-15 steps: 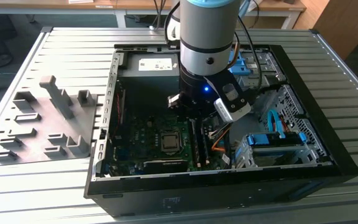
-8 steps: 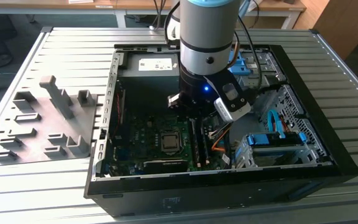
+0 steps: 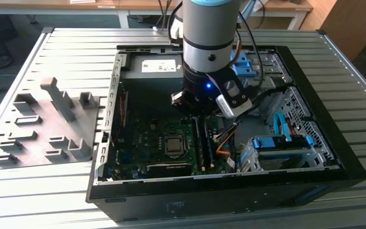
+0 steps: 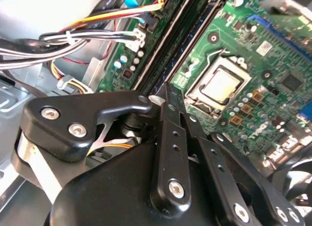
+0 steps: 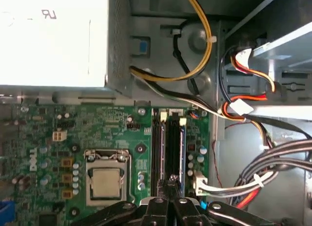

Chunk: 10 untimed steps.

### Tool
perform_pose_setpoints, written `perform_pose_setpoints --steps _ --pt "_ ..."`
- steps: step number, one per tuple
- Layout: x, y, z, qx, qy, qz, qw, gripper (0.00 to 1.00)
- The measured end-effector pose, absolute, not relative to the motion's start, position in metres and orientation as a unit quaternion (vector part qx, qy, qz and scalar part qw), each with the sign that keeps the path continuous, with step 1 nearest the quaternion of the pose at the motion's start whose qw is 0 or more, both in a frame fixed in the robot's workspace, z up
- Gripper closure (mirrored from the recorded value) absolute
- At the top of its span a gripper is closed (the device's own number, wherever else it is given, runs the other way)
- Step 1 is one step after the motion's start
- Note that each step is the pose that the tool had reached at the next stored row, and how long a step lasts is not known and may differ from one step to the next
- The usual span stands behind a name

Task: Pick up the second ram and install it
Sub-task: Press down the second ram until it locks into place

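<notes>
Here the gripper (image 5: 171, 183), fingers pinched together with nothing visibly between them, hovers over the memory slots (image 5: 168, 153) at three o'clock of the processor (image 5: 106, 181).

I see the open computer case (image 3: 310, 157) from high above, at a distance, in the exterior view. Both wrist views look closely down on its green board (image 5: 112, 133), shared with the exterior view.

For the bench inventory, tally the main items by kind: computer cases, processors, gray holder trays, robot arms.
Computer case: 1
Processor: 1
Gray holder tray: 1
Robot arm: 1
Total: 4
</notes>
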<state>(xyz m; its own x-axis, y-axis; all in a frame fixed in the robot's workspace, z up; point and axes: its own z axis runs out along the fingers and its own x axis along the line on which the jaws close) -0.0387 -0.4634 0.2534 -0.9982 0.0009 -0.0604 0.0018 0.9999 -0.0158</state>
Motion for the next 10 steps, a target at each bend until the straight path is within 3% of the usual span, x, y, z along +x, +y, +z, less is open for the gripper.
perform_pose_setpoints --steps 10 --pt "-0.039 -0.444 0.243 0.001 1.0 -0.009 0.03 0.9"
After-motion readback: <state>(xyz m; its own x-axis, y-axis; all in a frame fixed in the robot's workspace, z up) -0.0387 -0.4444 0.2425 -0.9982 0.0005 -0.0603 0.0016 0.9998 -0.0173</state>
